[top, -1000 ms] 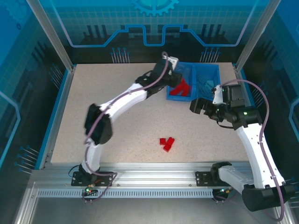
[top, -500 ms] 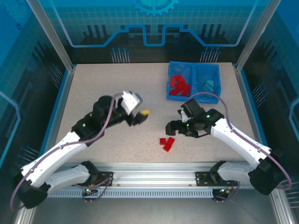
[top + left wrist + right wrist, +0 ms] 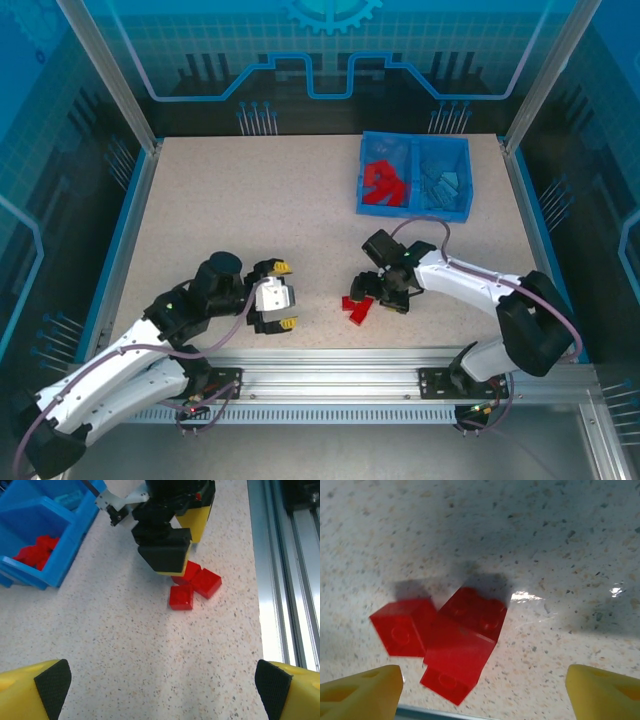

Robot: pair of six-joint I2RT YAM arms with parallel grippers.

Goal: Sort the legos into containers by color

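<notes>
Honestly, the three red bricks (image 3: 455, 645) lie touching near the counter's (image 3: 250, 200) front edge, so closing could pinch two and squirt one away. My right hand (image 3: 372, 290) hangs low over them, spread wide, holding nothing; my left hand (image 3: 285, 295) sits wide and empty nearby, well apart from the bin (image 3: 413, 210)

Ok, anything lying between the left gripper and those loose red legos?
Nothing: bare table runs from the left gripper to the red legos, as top and left wrist views show.
</notes>
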